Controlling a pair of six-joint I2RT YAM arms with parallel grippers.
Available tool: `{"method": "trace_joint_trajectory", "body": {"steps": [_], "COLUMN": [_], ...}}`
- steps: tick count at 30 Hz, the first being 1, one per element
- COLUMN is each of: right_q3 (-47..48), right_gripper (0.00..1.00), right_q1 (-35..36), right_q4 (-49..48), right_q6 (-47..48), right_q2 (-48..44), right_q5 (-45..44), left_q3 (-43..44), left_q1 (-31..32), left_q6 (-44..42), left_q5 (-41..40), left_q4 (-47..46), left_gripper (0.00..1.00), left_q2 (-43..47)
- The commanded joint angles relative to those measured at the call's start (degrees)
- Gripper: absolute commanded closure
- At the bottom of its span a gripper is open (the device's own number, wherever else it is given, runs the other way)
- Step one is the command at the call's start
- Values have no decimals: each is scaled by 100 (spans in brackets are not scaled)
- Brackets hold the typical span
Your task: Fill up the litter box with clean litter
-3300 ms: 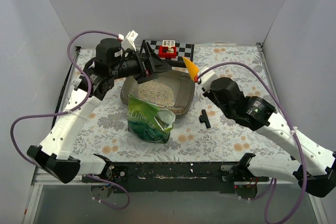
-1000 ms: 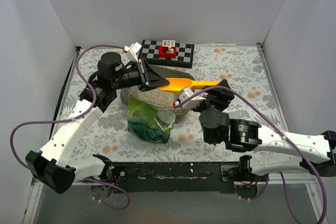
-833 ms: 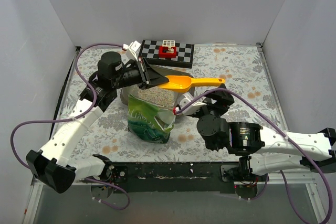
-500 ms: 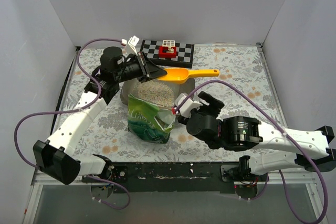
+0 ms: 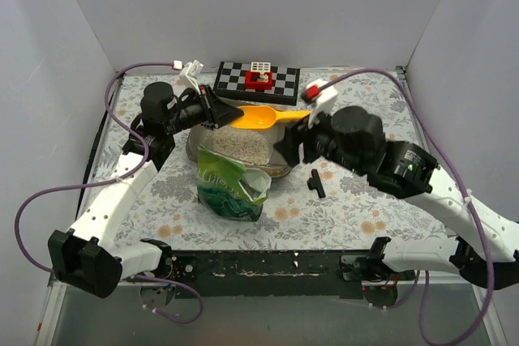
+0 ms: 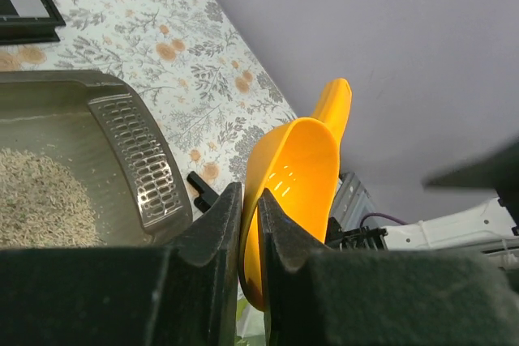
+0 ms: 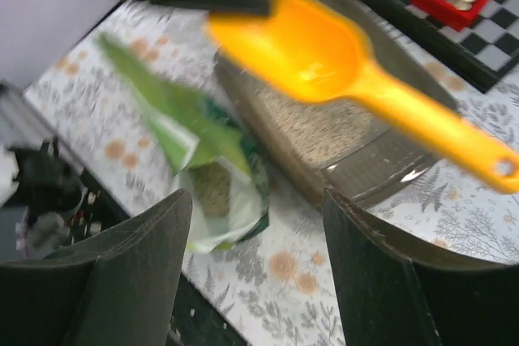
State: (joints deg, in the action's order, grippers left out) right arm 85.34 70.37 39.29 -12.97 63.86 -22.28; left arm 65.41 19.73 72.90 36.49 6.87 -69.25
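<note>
Green bag [image 5: 233,185] stands open nearest. Right claw [image 7: 255,200] hangs wide, empty. Beyond, litter box [image 6: 73,91] holds a thin bed of clean litter [image 5: 241,145]. Left claw [image 6: 250,200] pinches scoop [image 5: 258,117] overhead. Judged: mid-fill; next, dip scoop into bag.

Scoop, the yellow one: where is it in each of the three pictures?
Top external: scoop at centre, by the far rim of the litter box, bowl pinched by the left gripper.
Left wrist: scoop centre-right, standing on edge.
Right wrist: scoop upper middle, blurred, handle reaching the right edge.
Shared landmark: the litter box's ridged end.
</note>
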Motion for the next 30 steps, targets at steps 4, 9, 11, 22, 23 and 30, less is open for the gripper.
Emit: {"method": "trace_joint_trajectory", "body": {"steps": [4,9,11,22,23,30], "right_q3": [9,-771,-1176,-2732,-2864,-3375], "right_gripper": [28,27,27,25,25,28], "right_q1": [-2735,-4537,-5153,-6079,-6079,-6026], "right_q4": [-1229,-2230,-2722,-4807,-4938,-5511], "right_q6": [-671,-1416,-1952,-3580,-3668,-4205], "right_q2": [-189,-637,-742,-761,-752,-629], "right_q5": [2174,3763,4719,6877,6965,7115], "left_q3": [-159,-484,-642,-1680,-1680,-1856], "left_q1": [-425,-812,-830,-953,-944,-944], "left_q6": [-357,66,101,945,971,1042], "left_q5": [797,1440,1483,1721,1730,1677], "left_q4": [-652,-1373,-1521,-2963,-2981,-3131], "left_gripper": [100,100,100,100,100,100], "left_q2": [509,597,650,861,835,773]}}
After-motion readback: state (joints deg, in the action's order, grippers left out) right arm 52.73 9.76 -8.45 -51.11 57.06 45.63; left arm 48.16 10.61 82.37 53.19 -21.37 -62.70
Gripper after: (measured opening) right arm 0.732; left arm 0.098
